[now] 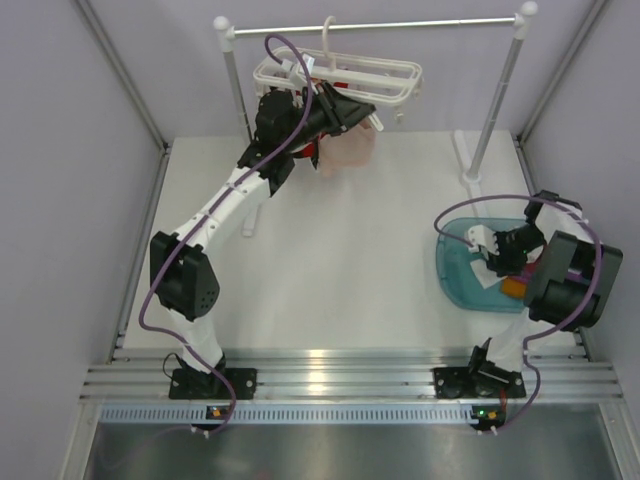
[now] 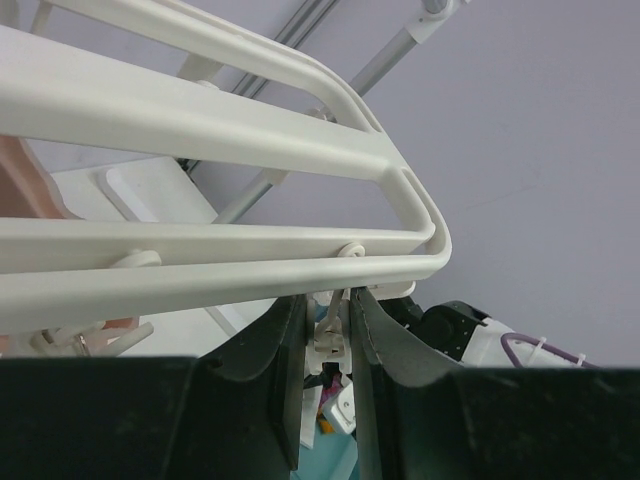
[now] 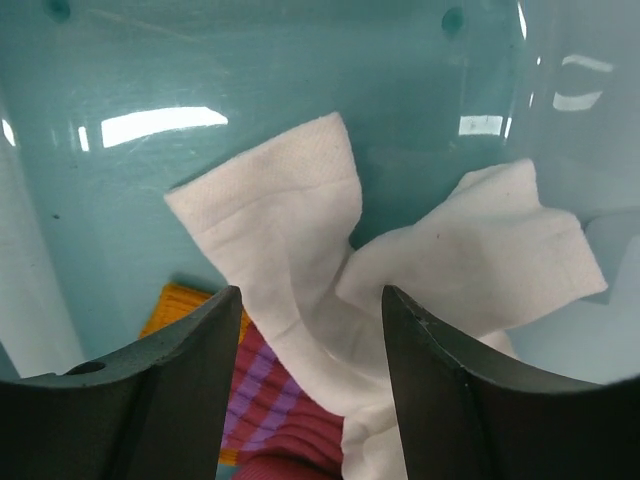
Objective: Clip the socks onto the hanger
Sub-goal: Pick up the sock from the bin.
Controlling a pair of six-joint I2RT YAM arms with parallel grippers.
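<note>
My left gripper (image 2: 328,302) was clenched on a dangling clip (image 2: 329,343) under the white hanger (image 2: 200,130), which hung from the silver rail (image 1: 400,25) between pale lilac walls (image 1: 60,150). My right gripper (image 3: 310,292) hung spread above a white sock (image 3: 290,220) in the teal bin (image 3: 150,60), which sat on the white table (image 1: 330,270).

a: you see the hanger (image 2: 200,120)? smooth white plastic, slight sheen.
b: yes, and your white sock (image 3: 280,230) is matt, finely textured cloth; the teal tub (image 3: 300,70) is glossy plastic.
</note>
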